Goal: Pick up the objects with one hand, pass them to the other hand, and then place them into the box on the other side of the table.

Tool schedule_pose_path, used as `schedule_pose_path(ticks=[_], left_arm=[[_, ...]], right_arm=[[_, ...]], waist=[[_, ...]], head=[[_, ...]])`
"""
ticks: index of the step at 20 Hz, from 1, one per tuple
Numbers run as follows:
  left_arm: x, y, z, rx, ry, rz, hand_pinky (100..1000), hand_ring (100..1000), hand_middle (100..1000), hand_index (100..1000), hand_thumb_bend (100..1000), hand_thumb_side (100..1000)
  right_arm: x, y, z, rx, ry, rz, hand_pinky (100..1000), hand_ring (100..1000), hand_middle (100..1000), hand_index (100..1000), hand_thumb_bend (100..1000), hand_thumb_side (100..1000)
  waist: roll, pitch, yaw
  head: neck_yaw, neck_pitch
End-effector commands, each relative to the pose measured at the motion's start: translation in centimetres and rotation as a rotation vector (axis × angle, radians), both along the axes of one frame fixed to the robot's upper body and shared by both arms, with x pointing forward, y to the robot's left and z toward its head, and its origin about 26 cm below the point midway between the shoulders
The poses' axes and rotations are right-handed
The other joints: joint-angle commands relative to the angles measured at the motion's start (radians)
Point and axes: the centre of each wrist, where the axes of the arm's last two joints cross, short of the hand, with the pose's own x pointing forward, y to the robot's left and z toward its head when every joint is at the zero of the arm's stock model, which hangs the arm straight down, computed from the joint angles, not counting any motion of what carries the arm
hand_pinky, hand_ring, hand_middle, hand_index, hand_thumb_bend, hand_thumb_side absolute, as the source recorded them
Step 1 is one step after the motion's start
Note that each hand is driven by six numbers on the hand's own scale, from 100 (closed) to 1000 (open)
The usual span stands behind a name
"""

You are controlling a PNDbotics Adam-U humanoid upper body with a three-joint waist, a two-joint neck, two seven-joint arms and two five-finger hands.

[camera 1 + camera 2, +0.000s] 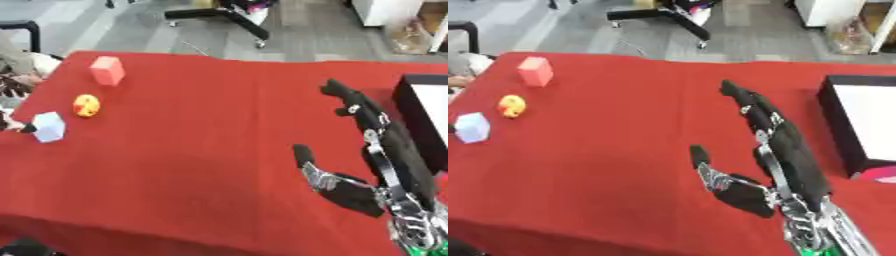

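Red bench [201, 150] across the frame, black box [843, 140] with white inside at 3 o'clock, right hand [785, 155] at 5 o'clock, fingers straight, spread wide, holding nothing, pink block [107, 70] at 10 o'clock, pale cube [49, 127] at 9 o'clock, yellow toy [86, 105] between them

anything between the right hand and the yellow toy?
Nothing. Between the right hand and the yellow toy there is only bare red tablecloth; the left eye view shows it best. The pink block and the pale block sit off that line.
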Motion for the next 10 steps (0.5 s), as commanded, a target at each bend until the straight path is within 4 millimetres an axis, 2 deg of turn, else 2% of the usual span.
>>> schedule_pose_path(ticks=[1, 5, 10], left_arm=[[0.2, 0.3, 0.9, 0.044, -0.036, 0.025, 878, 799, 774, 907, 563, 403], [0.6, -0.3, -0.1, 0.074, -0.112, 0.049, 874, 801, 791, 920, 527, 292], [0.7, -0.8, -1.6, 0.102, -0.214, 0.068, 868, 798, 793, 919, 460, 264]], right_arm=[[-0.2, 0.0, 0.6, 0.009, -0.018, 0.011, 723, 909, 847, 1000, 264, 498], [-0.3, 0.0, 0.6, 0.014, -0.015, 0.011, 722, 910, 847, 1000, 263, 498], [-0.3, 0.2, 0.6, 0.022, -0.015, 0.013, 721, 910, 847, 1000, 261, 498]], waist=[[-0.001, -0.009, 0.001], [-0.006, -0.007, 0.0], [-0.014, 0.0, -0.004]], head=[[0.004, -0.003], [0.006, -0.003], [0.008, -0.003]])
